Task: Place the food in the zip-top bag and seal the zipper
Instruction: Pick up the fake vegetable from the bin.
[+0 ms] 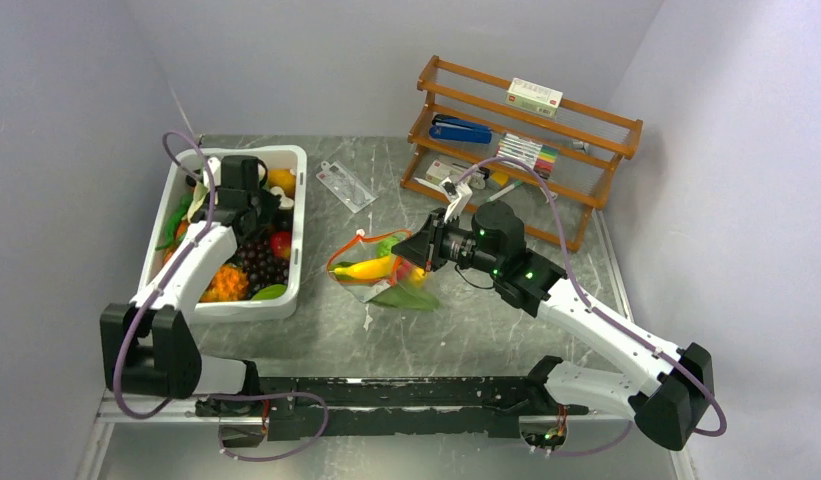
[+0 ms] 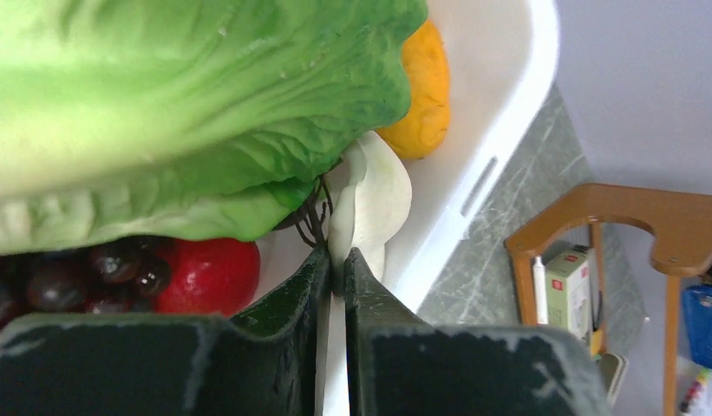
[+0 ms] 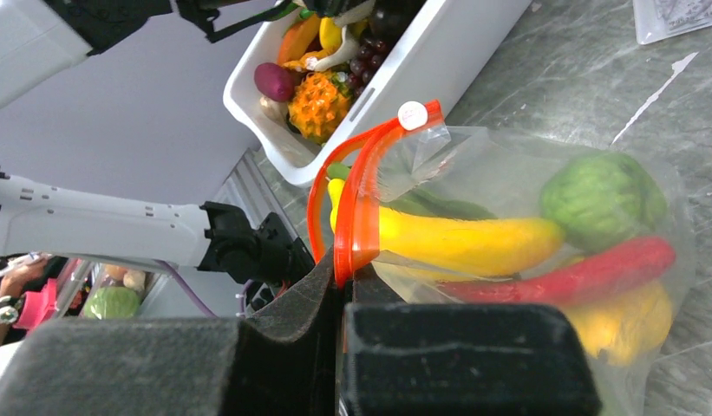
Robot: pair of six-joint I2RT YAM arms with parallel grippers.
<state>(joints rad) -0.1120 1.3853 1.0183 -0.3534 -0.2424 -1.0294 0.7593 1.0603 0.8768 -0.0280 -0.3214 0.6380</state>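
Stretching beneath both arms, the grey marbled desk [image 1: 486, 330] carries a white bin [image 1: 298, 230] around the left tool [image 2: 335, 260] and a wooden rack [image 1: 486, 77] beyond the right tool [image 3: 343, 277]. The left tool sits inside the bin, its fingers pressed together on the thin edge of a white leaf-like piece [image 2: 374, 204]. A green lettuce leaf [image 2: 187, 113] spreads just past them, with dark grapes [image 2: 57, 277] and a red fruit [image 2: 209, 273] to one side and an orange fruit [image 2: 426, 87] farther out. The zip-top bag [image 3: 473, 165] hangs from the right tool, mouth up. That tool pinches the bag's lip at the zipper [image 3: 356, 199] — the red-orange strip bows open beyond the pinch. Inside the bag lie a long yellow piece [image 3: 465, 243], a round green fruit [image 3: 604, 199], a red chilli [image 3: 578, 277] and a yellow-orange piece [image 3: 621, 325].
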